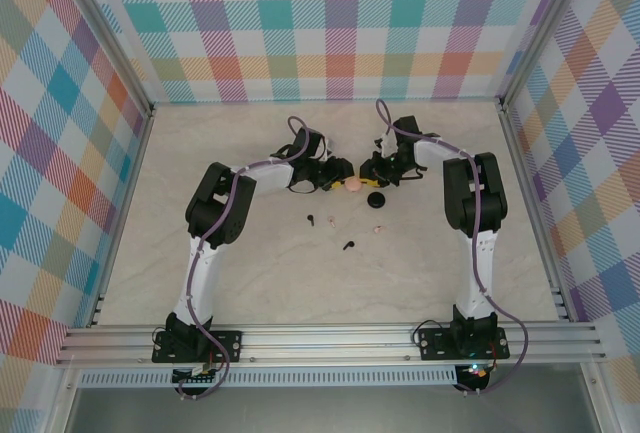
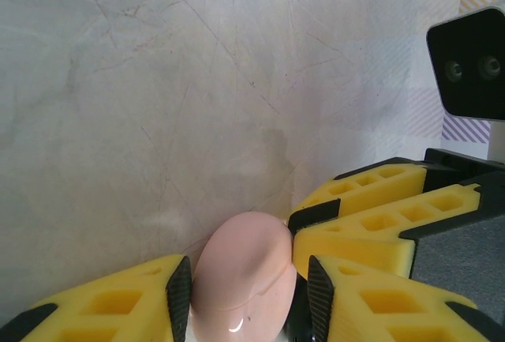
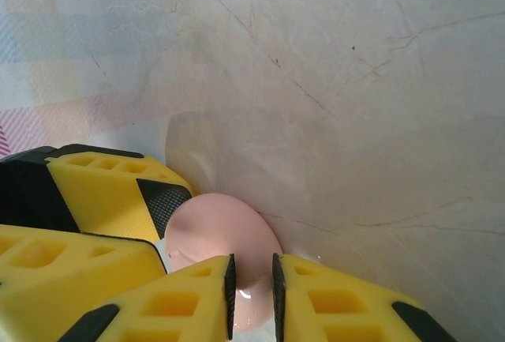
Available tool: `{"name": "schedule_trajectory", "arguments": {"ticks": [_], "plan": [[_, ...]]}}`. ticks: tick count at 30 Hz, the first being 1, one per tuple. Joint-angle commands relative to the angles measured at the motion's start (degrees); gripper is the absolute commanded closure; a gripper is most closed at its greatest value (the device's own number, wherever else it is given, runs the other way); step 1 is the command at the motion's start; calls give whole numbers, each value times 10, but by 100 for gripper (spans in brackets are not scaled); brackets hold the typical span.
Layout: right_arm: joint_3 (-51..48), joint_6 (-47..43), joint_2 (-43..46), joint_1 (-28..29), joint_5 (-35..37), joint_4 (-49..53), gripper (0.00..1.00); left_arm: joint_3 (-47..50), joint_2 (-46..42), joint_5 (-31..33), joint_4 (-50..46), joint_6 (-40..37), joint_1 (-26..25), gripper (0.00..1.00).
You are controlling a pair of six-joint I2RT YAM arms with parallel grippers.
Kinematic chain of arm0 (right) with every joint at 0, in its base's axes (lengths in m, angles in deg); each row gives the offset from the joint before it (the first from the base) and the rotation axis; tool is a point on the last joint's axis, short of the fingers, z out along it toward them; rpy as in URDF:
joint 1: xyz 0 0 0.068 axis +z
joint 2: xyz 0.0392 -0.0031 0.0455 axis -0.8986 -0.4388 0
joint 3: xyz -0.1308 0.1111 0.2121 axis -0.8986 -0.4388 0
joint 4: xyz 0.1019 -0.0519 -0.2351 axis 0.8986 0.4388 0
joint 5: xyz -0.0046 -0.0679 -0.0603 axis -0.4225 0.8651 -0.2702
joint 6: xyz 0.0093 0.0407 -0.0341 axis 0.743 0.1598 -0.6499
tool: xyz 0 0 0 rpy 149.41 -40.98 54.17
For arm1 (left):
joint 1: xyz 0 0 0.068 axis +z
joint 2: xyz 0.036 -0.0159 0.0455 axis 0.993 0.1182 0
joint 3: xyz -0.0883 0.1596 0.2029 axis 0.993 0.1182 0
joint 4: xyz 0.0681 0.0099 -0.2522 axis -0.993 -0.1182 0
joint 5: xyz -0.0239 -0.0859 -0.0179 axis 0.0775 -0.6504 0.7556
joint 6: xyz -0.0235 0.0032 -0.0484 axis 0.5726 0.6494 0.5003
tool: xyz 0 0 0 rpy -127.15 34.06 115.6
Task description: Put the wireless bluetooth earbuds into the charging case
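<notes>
Both grippers meet on the pink case at mid-table. The left gripper clamps its rounded body. The right gripper pinches a thin edge, probably the lid. 4 earbuds lie loose toward the bases: a black earbud beside a pink earbud, a second black earbud, and a second pink earbud nearest the right arm, by the black case. Stem directions are too small to tell. Bare surface surrounds them.

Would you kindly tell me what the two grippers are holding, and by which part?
Both hold the pink round case: the left gripper clamps its opposite sides, and the right gripper pinches its thin edge between its fingers.
</notes>
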Motion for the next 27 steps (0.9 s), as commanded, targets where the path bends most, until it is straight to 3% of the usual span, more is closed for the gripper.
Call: {"name": "schedule_trajectory", "arguments": {"ticks": [1, 21, 27], "plan": [[-7, 9, -16, 4, -7, 4, 77, 18, 14, -18, 6, 16, -30, 58], [-18, 27, -9, 4, -18, -10, 78, 22, 31, -27, 51, 64, -32, 63], [-21, 29, -1, 3, -17, -12, 77, 27, 30, -21, 52, 64, -32, 73]]}}
